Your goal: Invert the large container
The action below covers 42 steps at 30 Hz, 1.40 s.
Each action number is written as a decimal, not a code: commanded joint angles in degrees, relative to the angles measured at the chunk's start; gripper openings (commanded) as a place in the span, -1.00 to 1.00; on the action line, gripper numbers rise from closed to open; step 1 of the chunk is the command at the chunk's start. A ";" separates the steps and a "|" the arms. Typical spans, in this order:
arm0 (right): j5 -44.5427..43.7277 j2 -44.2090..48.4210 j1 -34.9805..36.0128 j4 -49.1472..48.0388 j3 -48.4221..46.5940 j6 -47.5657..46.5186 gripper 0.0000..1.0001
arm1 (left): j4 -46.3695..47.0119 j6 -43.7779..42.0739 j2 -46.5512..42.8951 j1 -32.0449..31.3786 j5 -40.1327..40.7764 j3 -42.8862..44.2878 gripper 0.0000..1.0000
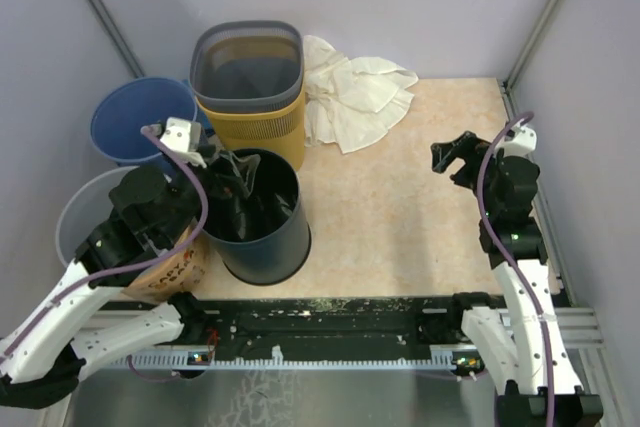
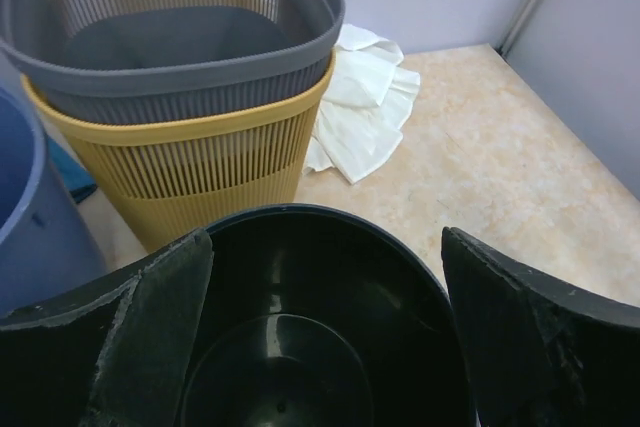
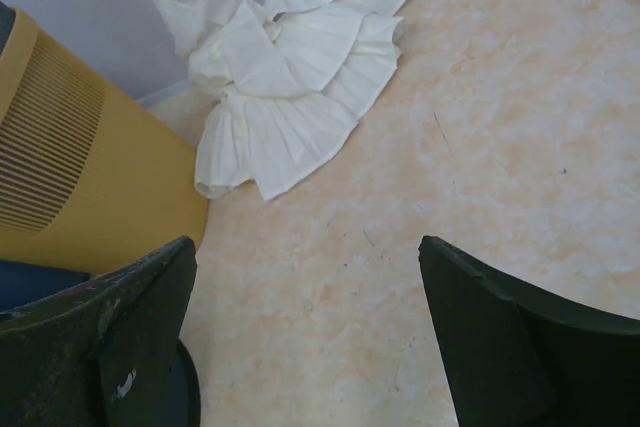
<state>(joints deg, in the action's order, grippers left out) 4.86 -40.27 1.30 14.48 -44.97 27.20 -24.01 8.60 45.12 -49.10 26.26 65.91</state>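
Observation:
The large container is a dark navy round bin [image 1: 265,242]. It stands upright with its mouth up at the table's front left. Its empty inside fills the lower part of the left wrist view [image 2: 320,337]. My left gripper [image 1: 232,179] is open and empty. It hangs over the left part of the bin's mouth, with the fingers spread above the rim [image 2: 325,237]. My right gripper [image 1: 455,159] is open and empty. It hovers over bare table [image 3: 330,327] at the right, well apart from the bin.
A grey slatted basket [image 1: 247,62] sits nested in a yellow one [image 1: 255,127] just behind the bin. A blue bucket [image 1: 135,117] and a pale translucent bucket [image 1: 80,217] stand at the left. A white cloth [image 1: 355,97] lies at the back. Walls close in both sides.

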 commanded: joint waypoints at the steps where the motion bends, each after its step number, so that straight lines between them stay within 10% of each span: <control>1: -2.10 -1.25 -0.34 -2.88 -0.89 2.70 0.86 | -4.03 2.56 -2.57 0.15 4.22 0.05 1.00; 13: 4.81 -4.16 -0.33 -5.61 1.30 5.83 0.87 | -3.67 2.19 3.28 0.17 2.66 5.18 1.00; 17: 5.62 -6.06 -0.33 -3.19 -0.03 5.95 0.87 | -8.27 1.22 17.04 1.10 10.08 18.13 1.00; 32: 2.61 -5.41 -0.33 6.27 -2.38 -0.11 0.88 | -18.39 1.69 57.77 16.23 -19.96 65.25 1.00; 42: 3.71 -5.21 -0.33 5.93 -1.61 0.29 0.88 | -19.05 0.36 63.59 16.23 -14.88 64.62 0.90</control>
<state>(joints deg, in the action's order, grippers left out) 7.70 -46.39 1.30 22.46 -44.77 28.12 -42.37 10.17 108.71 -33.06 9.13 129.82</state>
